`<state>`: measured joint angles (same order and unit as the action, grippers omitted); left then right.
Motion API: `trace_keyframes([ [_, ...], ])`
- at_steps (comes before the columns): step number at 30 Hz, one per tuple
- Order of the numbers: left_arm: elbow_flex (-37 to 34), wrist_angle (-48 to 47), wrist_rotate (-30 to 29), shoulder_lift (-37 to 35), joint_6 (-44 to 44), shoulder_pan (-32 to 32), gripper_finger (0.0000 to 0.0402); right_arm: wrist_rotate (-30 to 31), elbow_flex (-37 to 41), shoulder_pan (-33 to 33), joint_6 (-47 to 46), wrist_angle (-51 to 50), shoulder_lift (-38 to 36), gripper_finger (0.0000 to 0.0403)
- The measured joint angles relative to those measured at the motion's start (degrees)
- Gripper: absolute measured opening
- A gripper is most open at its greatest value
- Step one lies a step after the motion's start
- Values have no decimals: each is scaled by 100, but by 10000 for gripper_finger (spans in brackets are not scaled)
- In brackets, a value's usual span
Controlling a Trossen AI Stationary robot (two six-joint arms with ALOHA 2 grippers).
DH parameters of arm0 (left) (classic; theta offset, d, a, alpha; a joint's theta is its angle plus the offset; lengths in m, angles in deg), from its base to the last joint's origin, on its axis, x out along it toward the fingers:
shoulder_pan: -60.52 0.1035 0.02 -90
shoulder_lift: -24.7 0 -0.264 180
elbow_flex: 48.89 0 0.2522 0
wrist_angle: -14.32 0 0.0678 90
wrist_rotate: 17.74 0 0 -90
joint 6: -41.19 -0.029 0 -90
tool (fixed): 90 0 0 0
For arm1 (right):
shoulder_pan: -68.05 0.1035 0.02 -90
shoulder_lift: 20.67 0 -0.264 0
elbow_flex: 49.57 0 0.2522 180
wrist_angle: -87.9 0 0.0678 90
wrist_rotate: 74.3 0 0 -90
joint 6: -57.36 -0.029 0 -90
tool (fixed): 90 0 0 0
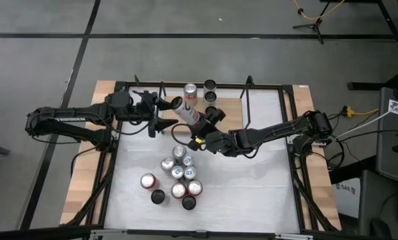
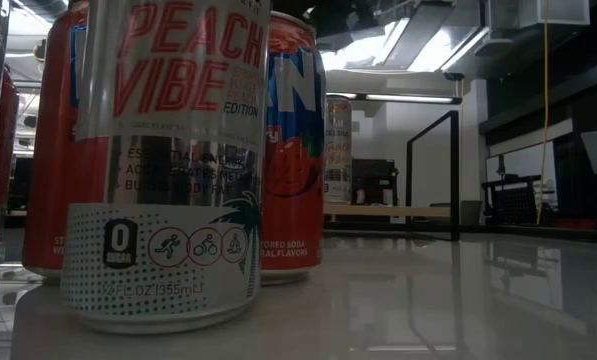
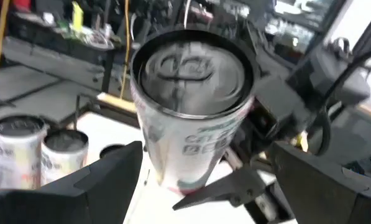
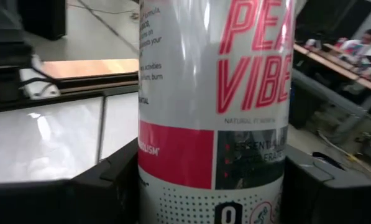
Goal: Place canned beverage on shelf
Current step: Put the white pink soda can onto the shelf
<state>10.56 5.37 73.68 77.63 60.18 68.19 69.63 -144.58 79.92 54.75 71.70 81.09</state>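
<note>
Where cans [image 1: 177, 175] cluster (table [image 1: 252, 193] centre).

High view looks straight down, far off, whole bench [image 1: 252, 193] in frame. Low view sits at bench level, nearly against the standing cans [image 2: 163, 160], facing the room. Each wrist view looks out between its own hand's fingers, very close: both share the white Peach Vibe can [image 4: 213, 99], also seen from overhead.

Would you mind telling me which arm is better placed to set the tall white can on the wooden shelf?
Probably the right: the right gripper is shut on the tall white Peach Vibe can beside the light-wood shelf. The left gripper waits open near the can's top.
</note>
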Motion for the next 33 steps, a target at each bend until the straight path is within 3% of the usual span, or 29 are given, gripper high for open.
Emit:
trace_keyframes([
  [14,0,1633,-1662,1060,15,-515,348,994,0,-2,16,-16,0,252],
  [20,0,2532,-1849,1559,18,-550,348,1069,0,-2,137,-17,-2,252],
  [25,0,2785,-2185,1800,149,-554,348,1000,0,-2,159,-36,-2,252],
  [33,0,3197,-2192,1965,146,-554,345,947,0,7,157,-64,-2,253],
])
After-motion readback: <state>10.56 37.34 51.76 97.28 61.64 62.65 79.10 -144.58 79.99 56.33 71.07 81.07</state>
